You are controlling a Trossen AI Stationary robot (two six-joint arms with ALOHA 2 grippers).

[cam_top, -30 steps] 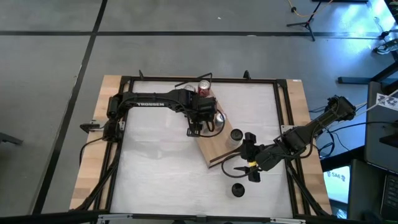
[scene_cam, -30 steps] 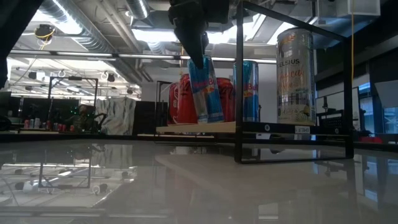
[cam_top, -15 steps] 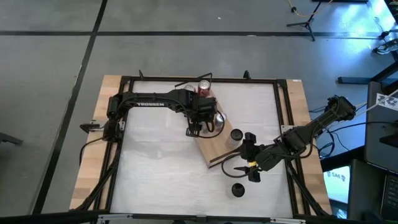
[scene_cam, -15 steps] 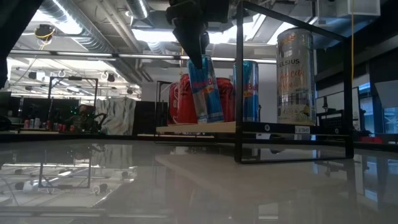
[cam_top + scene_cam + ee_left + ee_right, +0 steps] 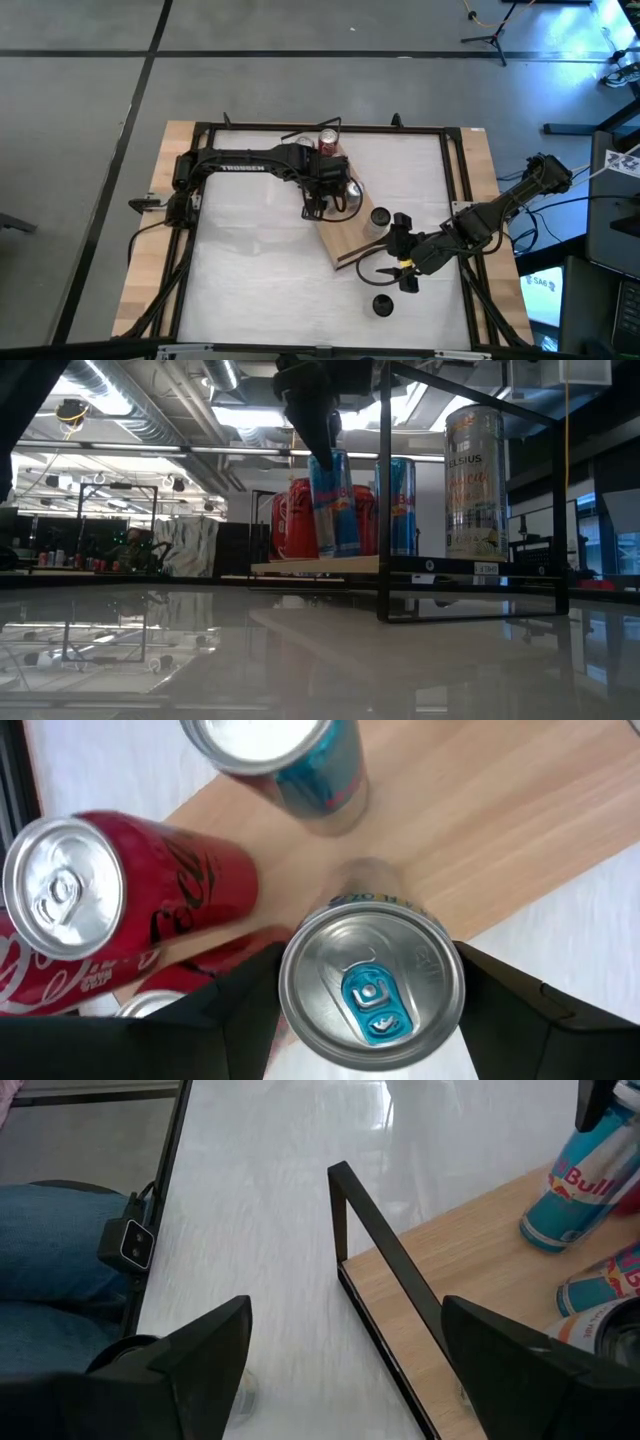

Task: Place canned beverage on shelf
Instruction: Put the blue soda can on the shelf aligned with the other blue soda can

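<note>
The shelf [image 5: 345, 235] is a light-wood board with black wire rails, lying aslant at the table's middle. My left gripper [image 5: 318, 435] hangs over its far end, shut on a blue Red Bull can [image 5: 334, 505]. The can's base is at or just above the board. Three red cans [image 5: 100, 910] and another blue can [image 5: 290, 765] stand on the board close by. A tall Celsius can [image 5: 475, 480] stands at the shelf's near end. My right gripper [image 5: 383, 268] is open and empty, raised beside the shelf's near end. My left gripper pinches the blue can's upper wall just below its rim [image 5: 300, 1020] between its two fingers [image 5: 225, 1020], one on each side. The fingers come from above, pointing down. The can hangs nearly upright below them [image 5: 334, 530]; I cannot tell whether its base touches the board.
A dark can [image 5: 383, 305] stands on the white tabletop near the front. The shelf's black rail [image 5: 375, 1240] rises just ahead of my right gripper. A black frame [image 5: 300, 128] rims the table. A person's leg in jeans [image 5: 50, 1250] shows beyond the table's edge.
The blue can in my left gripper has tipped from a slant to nearly upright, and has moved a little toward the other blue can on the shelf. My left gripper stays shut on it.
</note>
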